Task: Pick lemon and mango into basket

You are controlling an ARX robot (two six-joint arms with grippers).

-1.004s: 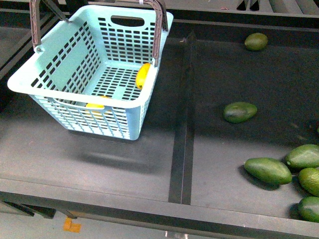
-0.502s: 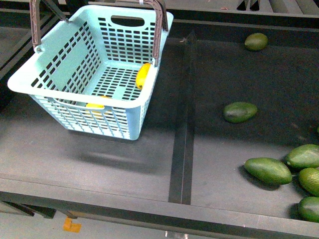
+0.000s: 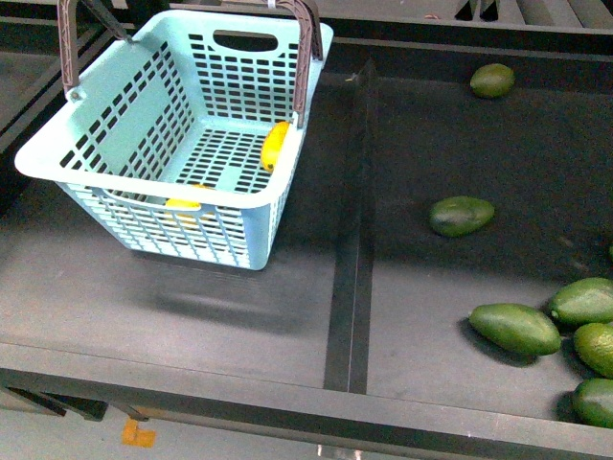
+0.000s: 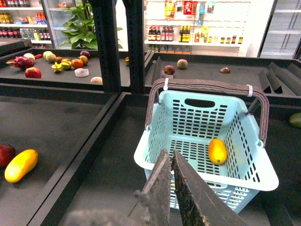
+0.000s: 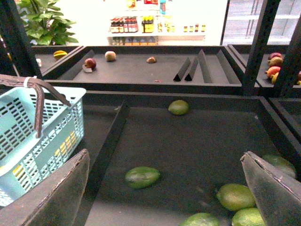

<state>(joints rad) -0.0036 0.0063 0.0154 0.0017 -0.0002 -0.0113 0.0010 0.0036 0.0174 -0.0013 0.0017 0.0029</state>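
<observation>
The teal basket [image 3: 222,233] stands at the back left of the dark shelf, its brown handles up. A small yellow oval lemon [image 3: 275,144] lies inside against its wall; it also shows in the left wrist view [image 4: 217,150]. A second yellow fruit [image 3: 186,203] shows through the near wall slots; I cannot tell which kind. A long yellow mango [image 4: 20,165] lies on the neighbouring shelf section, outside the basket [image 4: 202,117]. My left gripper [image 4: 169,154] is shut and empty, above and short of the basket. My right gripper [image 5: 164,155] is open and empty over the avocado section. Neither arm shows in the front view.
Several dark green avocados lie in the right section: one mid-shelf [image 3: 461,215], one at the back [image 3: 492,80], a cluster at the front right [image 3: 514,328]. A raised divider [image 3: 350,249] separates the sections. A dark red fruit [image 4: 4,153] lies beside the mango.
</observation>
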